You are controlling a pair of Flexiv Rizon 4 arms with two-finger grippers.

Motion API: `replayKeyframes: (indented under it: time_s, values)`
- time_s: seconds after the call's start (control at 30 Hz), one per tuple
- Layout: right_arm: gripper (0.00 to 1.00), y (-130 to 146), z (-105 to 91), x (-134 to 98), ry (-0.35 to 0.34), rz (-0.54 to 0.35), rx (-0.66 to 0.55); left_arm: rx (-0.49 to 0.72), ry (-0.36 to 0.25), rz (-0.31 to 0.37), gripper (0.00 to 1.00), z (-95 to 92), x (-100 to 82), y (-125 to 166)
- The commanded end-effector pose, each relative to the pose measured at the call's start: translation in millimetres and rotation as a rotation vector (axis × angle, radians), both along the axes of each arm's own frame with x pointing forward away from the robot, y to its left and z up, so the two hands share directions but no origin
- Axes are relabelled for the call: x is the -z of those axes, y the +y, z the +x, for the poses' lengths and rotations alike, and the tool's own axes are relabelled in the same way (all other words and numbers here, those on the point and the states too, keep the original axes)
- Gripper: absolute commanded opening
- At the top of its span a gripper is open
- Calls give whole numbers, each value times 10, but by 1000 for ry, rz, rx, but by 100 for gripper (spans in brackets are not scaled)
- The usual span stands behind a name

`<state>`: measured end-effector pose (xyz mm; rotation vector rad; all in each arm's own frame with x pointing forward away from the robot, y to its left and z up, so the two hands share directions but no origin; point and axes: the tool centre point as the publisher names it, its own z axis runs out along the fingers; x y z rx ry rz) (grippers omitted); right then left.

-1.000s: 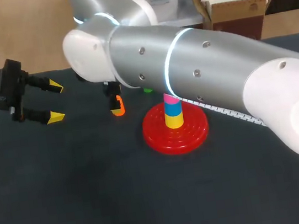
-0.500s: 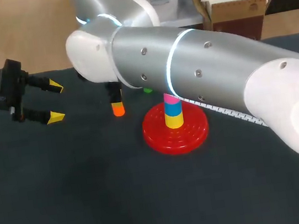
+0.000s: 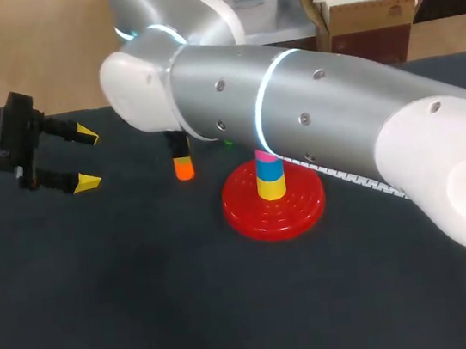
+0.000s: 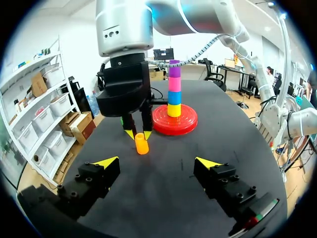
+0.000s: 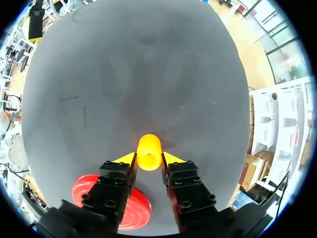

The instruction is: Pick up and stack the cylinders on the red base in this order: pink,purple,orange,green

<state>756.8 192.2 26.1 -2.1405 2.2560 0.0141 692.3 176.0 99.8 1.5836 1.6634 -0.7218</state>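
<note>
- Step in hand: placing the orange cylinder. The pink cylinder and the purple cylinder already sit on the stack, purple on top
- The right fingers are closed on the orange cylinder from two sides. It stands upright, low over the counter, near the red base but apart from it
- The left fingers are spread wide and hold nothing, well apart from the base
- Next move, as judged: lift the orange cylinder above the purple one, centre it over the stack, lower it and release. The tall stack calls for a straight descent
- Count: one red base; four stacked cylinders (yellow, blue, pink, purple); one orange cylinder; one green cylinder, mostly hidden behind the right arm
</note>
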Motion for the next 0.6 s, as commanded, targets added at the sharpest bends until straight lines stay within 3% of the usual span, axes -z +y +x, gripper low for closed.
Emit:
replayKeyframes:
  time_s: [0.03, 0.3, 0.4, 0.6]
  values:
    - [0, 34, 19, -150, -16, -2, -7, -2, -4, -1, 100, -10, 9, 0]
    - [0, -206, -37, -1019, -66, 14, -49, -2, -4, -1, 100, -10, 9, 0]
    - [0, -398, -159, -1403, -87, 5, -55, -2, -4, -1, 100, -10, 9, 0]
    - [0, -756, -469, -1957, -146, 0, -10, -2, -4, -1, 100, -10, 9, 0]
